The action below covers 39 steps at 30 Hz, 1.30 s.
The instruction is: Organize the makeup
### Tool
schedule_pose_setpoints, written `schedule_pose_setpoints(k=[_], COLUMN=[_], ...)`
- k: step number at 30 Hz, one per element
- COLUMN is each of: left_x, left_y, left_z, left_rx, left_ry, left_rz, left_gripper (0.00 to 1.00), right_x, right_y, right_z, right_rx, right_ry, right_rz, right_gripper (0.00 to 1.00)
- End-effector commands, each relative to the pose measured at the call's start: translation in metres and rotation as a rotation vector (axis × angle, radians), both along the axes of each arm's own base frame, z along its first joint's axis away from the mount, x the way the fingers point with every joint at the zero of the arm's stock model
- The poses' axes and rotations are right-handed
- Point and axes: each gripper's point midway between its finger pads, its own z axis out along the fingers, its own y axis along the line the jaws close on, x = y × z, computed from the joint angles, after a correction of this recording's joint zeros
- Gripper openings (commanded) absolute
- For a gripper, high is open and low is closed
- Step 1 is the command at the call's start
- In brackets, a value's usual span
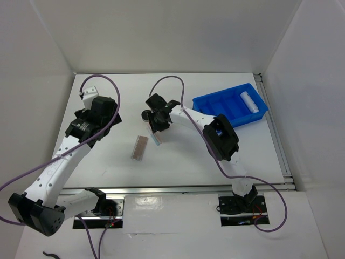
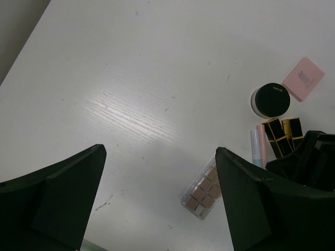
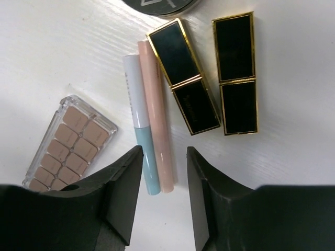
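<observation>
Right wrist view: two thin pencils, the pink pencil (image 3: 157,115) and the white-and-teal pencil (image 3: 137,99), lay side by side and touching on the white table (image 3: 63,47). Their near ends reached into the gap of the right gripper (image 3: 165,178).

In the way on the right: the tilted black-and-gold case (image 3: 183,76), close against the pink pencil's side. The straight black-and-gold case (image 3: 235,73) lay just beyond it, a little apart. On the left was the brownish-pink palette (image 3: 70,144), its near corner hidden behind a finger (image 3: 123,193). The round black compact (image 3: 157,4), cut by the top edge of the view, sat just past the far pencil tips.

Right jaws stood apart, slightly wider than the two pencils, clamped on nothing I could see. Whether the palette-side finger brushed the teal end, I could not tell from this angle.

Left wrist view: the left gripper (image 2: 159,167) hung over bare table, jaws spread fully, holding nothing. The palette lay near its right finger. The pink square pad (image 2: 303,78) lay just beside the compact.

Top view: the blue tray (image 1: 230,105) sat well apart at far right, with a white tube (image 1: 248,100) lying in one compartment
</observation>
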Motion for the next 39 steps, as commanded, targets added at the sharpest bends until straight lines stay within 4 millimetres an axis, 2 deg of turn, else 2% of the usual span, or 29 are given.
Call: schedule_pose_setpoints(k=[1, 11, 16, 17, 20, 21, 25, 28, 29, 31, 35, 36, 38, 39], left_x=[0.002, 0.002, 0.002, 0.002, 0.002, 0.002, 0.002, 0.003, 0.003, 0.003, 0.003, 0.004, 0.004, 0.004], left_y=[0.002, 0.002, 0.004, 0.004, 0.004, 0.004, 0.004, 0.003, 0.003, 0.002, 0.002, 0.002, 0.002, 0.002], left_z=[0.009, 0.009, 0.009, 0.009, 0.009, 0.009, 0.009, 0.011, 0.011, 0.010, 0.010, 0.014, 0.014, 0.014], left_rx=[-0.006, 0.001, 0.007, 0.007, 0.007, 0.007, 0.007, 0.004, 0.004, 0.005, 0.005, 0.002, 0.002, 0.002], left_ry=[-0.043, -0.039, -0.042, -0.042, -0.042, -0.042, -0.042, -0.050, -0.050, -0.045, -0.045, -0.053, -0.053, -0.053], left_rz=[0.003, -0.002, 0.005, 0.005, 0.005, 0.005, 0.005, 0.005, 0.005, -0.007, -0.007, -0.007, -0.007, -0.007], left_gripper=[1.00, 1.00, 1.00, 1.00, 1.00, 1.00, 1.00, 1.00, 1.00, 1.00, 1.00, 1.00, 1.00, 1.00], right_x=[-0.001, 0.000, -0.008, -0.015, -0.019, -0.019, -0.018, -0.021, -0.021, -0.019, -0.023, -0.026, -0.023, -0.026], right_y=[0.011, 0.002, -0.002, -0.002, -0.005, -0.004, -0.006, -0.002, -0.006, -0.011, -0.019, -0.024, -0.034, -0.042], right_z=[0.017, -0.014, -0.030, -0.035, -0.041, -0.037, -0.040, -0.037, -0.038, -0.026, 0.017, 0.038, 0.062, 0.081], right_rx=[0.029, -0.047, -0.078, -0.088, -0.093, -0.086, -0.093, -0.095, -0.111, -0.126, -0.091, -0.076, -0.085, -0.083], right_ry=[-0.048, -0.028, -0.009, 0.001, 0.016, 0.010, 0.006, 0.001, 0.000, -0.018, -0.083, -0.109, -0.169, -0.198], right_rz=[0.024, 0.012, 0.018, 0.028, 0.032, 0.032, 0.028, 0.045, 0.039, 0.027, 0.041, 0.054, 0.037, 0.035], right_gripper=[0.46, 0.38, 0.38, 0.38, 0.38, 0.38, 0.38, 0.29, 0.22, 0.16, 0.13, 0.13, 0.13, 0.13])
